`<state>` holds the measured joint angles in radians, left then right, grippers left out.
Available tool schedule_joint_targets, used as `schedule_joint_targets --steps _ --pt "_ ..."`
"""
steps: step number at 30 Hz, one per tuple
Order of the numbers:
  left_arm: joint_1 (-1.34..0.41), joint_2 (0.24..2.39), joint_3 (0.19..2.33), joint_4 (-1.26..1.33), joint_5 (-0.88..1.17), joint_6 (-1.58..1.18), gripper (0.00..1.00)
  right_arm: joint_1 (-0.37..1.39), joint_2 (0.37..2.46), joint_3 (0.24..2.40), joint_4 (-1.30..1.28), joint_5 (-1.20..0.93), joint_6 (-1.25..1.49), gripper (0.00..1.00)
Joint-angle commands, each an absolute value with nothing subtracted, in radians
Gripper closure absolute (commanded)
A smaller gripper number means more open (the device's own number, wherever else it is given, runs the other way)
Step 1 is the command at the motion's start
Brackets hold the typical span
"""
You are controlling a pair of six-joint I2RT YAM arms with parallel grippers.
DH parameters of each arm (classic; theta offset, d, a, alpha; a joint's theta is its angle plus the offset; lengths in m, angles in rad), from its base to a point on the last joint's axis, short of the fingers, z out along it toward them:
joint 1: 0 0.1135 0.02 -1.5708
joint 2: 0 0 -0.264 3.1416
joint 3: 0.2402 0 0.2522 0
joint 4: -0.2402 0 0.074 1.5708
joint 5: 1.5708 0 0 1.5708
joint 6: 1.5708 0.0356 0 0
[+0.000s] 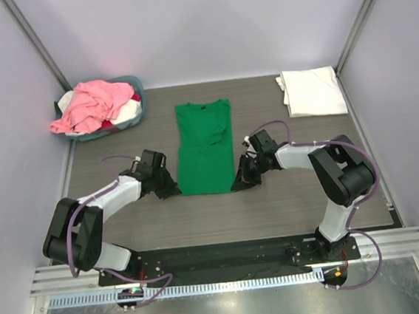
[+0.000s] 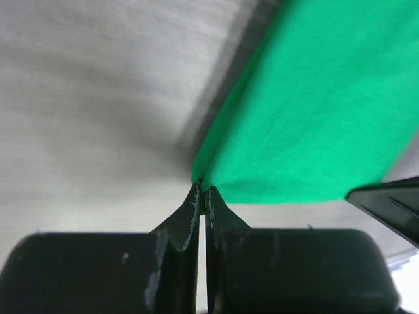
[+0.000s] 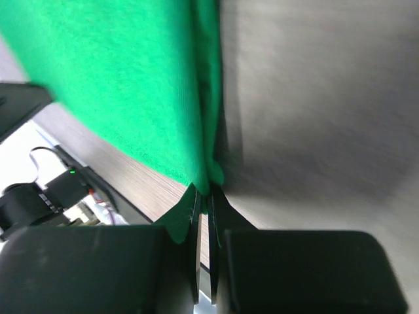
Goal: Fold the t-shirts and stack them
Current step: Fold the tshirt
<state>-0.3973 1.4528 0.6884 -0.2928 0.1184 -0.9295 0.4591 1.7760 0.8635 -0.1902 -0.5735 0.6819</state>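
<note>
Done: white t-shirt (image 1: 312,91) lies folded, well right of the basket (image 1: 135,118).
In hand: green t-shirt (image 1: 206,148) lies flat, just right of the basket; you still owe its end-to-end fold.
Pending: pink t-shirt (image 1: 93,105) and more, heaped in the basket.
Left gripper (image 2: 201,193): pinched on the green hem's corner nearer the basket.
Right gripper (image 3: 203,190): pinched on the farther corner.

T-shirt (image 1: 206,153) between 2 hands (image 1: 174,190) (image 1: 240,184)
</note>
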Motion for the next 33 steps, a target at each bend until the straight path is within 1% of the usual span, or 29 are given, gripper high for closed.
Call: schedule_joint_targets --steps 1,6,7,10,11,14,16,21,26,29,33 --pt "-0.406 1.326 0.686 -0.415 0.095 -0.945 1.00 0.471 1.650 0.828 -0.291 -0.496 0.638 0.99" --pt "-0.472 1.128 0.684 -0.540 0.091 -1.022 1.00 0.518 1.478 0.807 -0.444 -0.457 0.629 0.99" --pt "-0.507 1.059 0.687 -0.595 0.069 -1.035 1.00 0.546 1.413 0.799 -0.465 -0.443 0.652 0.99" --pt "-0.566 0.926 0.701 -0.716 0.029 -1.094 1.00 0.587 1.309 0.785 -0.535 -0.404 0.708 0.99" --pt "-0.577 0.889 0.713 -0.745 0.022 -1.110 1.00 0.619 1.237 0.779 -0.561 -0.378 0.751 0.99" --pt "-0.603 0.787 0.756 -0.848 0.008 -1.158 1.00 0.659 1.148 0.785 -0.609 -0.329 0.831 0.99" --pt "-0.604 0.755 0.811 -0.917 -0.020 -1.163 1.00 0.687 1.095 0.833 -0.649 -0.286 0.847 0.99" --pt "-0.604 0.791 0.929 -0.999 -0.103 -1.117 1.00 0.695 1.126 0.968 -0.773 -0.177 0.786 0.99" --pt "-0.600 0.914 1.035 -0.994 -0.138 -1.037 1.00 0.687 1.255 1.140 -0.845 -0.095 0.712 0.99" --pt "-0.569 0.971 1.089 -0.971 -0.130 -0.990 1.00 0.660 1.331 1.222 -0.862 -0.081 0.669 0.99" --pt "-0.459 1.081 1.137 -0.924 -0.063 -0.928 1.00 0.601 1.420 1.310 -0.871 -0.095 0.618 0.99"
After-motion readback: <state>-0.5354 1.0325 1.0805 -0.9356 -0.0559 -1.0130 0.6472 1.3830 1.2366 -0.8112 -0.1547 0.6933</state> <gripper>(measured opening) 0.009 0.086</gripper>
